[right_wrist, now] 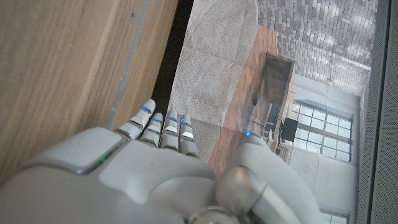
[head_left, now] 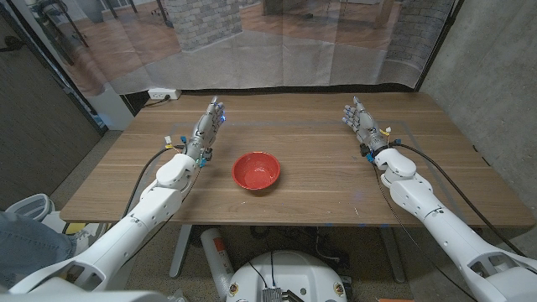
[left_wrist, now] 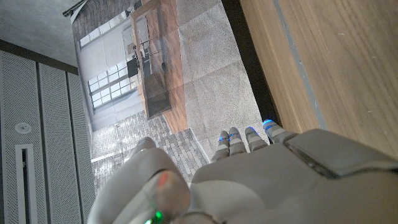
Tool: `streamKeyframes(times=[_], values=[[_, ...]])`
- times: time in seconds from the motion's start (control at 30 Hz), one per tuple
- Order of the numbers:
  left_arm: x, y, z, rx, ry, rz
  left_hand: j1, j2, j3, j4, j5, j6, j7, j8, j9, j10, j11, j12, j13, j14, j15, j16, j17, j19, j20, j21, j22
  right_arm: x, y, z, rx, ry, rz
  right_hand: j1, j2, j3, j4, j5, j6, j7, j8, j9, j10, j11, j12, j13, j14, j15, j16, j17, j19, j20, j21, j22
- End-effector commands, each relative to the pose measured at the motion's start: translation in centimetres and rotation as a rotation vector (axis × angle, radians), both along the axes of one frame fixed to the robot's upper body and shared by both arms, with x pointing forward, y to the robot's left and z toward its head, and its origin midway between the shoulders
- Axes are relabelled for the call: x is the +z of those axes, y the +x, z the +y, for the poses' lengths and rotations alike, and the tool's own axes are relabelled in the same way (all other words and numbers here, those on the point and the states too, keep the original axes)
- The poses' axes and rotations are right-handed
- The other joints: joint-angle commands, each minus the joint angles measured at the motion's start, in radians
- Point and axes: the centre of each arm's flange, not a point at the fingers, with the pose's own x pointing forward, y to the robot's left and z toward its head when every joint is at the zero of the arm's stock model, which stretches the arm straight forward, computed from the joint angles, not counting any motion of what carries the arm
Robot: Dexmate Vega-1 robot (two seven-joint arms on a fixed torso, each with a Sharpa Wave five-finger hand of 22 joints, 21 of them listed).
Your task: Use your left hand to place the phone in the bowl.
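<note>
Sitting near the middle of the wooden table (head_left: pixel 319 189), the red bowl (head_left: pixel 257 171) holds nothing that can be seen. From the bowl, the left hand (head_left: pixel 210 126) lies toward ten o'clock, fingers stretched out straight and close together, gripping nothing. The right hand (head_left: pixel 361 124) lies toward two o'clock, well apart from the bowl, fingers likewise extended with nothing in them. I cannot tell where the phone is. A white power strip (head_left: pixel 162 94) lies at the table's far left corner.
</note>
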Motion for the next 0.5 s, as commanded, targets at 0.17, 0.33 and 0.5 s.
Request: streamKeyframes(times=[0.17,0.33,0.5], values=[[-1.0,-1.2,1.66,-0.004,-0.01,-0.015,0.009,0.011,-0.001,0.005,0.007,0.008,0.004,0.005,0.006,0.007,0.005,0.006,0.004,0.008,0.005,0.009,0.005,0.006,-0.003,-0.004,0.004,-0.39,-0.17,0.36,0.005,-0.004,-0.002,0.007,0.004,0.001,-0.005,0.002,0.001,-0.005,-0.002,0.004,0.002,0.001,-0.001,0.005,-0.001,0.006,0.004,0.003,0.01,0.002,-0.003,0.002],[-1.05,-1.51,1.96,0.0,0.002,-0.028,0.01,0.013,-0.001,0.005,0.006,0.011,0.002,0.005,0.006,0.01,0.003,0.006,0.004,0.009,0.004,0.009,0.005,0.008,-0.002,-0.005,0.004,-0.39,-0.07,0.56,0.007,-0.005,0.0,0.007,0.005,0.001,-0.006,0.002,0.001,-0.005,-0.002,0.004,0.001,0.001,-0.002,0.005,0.0,0.005,0.004,0.003,0.01,0.003,-0.005,0.002],[-1.12,-1.84,2.24,-0.007,0.006,-0.036,0.012,0.015,-0.001,0.004,0.006,0.014,0.001,0.005,0.006,0.011,0.0,0.006,0.005,0.012,0.003,0.009,0.005,0.009,-0.001,-0.007,0.004,-0.35,-0.02,0.82,0.006,-0.014,0.001,0.007,0.005,0.0,-0.006,0.001,0.001,-0.006,-0.002,0.004,0.001,0.001,-0.002,0.005,0.0,0.005,0.004,0.003,0.011,0.002,-0.007,0.002]])
